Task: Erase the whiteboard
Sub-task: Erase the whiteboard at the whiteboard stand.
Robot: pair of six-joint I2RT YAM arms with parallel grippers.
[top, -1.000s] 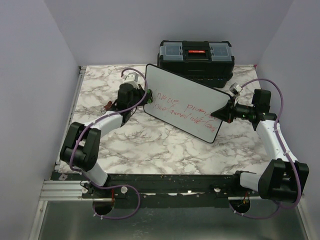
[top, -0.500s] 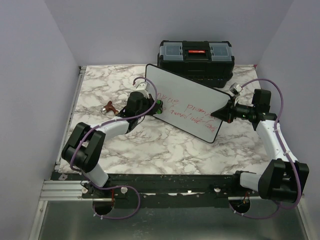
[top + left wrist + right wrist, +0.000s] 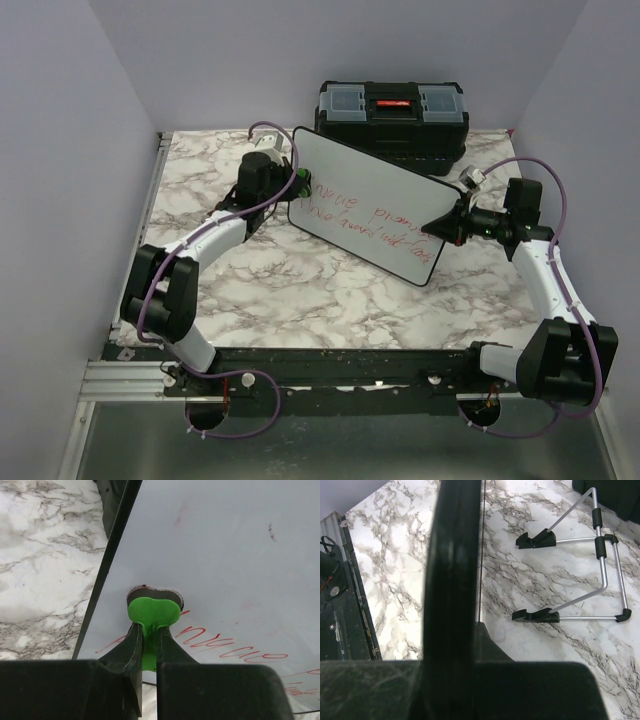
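Note:
The whiteboard (image 3: 370, 205) stands tilted at the middle of the marble table, with red handwritten lines (image 3: 375, 222) across its lower half. My left gripper (image 3: 293, 185) is shut on a green eraser (image 3: 152, 611) and presses it flat against the board's face (image 3: 225, 545) near its left edge, just above the start of the red writing (image 3: 220, 645). My right gripper (image 3: 447, 222) is shut on the board's right edge. In the right wrist view the board's black frame (image 3: 452, 555) shows edge-on between the fingers (image 3: 492, 647).
A black toolbox (image 3: 392, 115) with a red latch stands behind the board at the table's far edge. A wire stand (image 3: 600, 570) with black feet lies on the marble table (image 3: 395, 570) behind the board. Walls close in left and right.
My left gripper with the eraser was further right and lower on the board half a second ago; it has moved back up to the board's left edge. The right arm has not moved.

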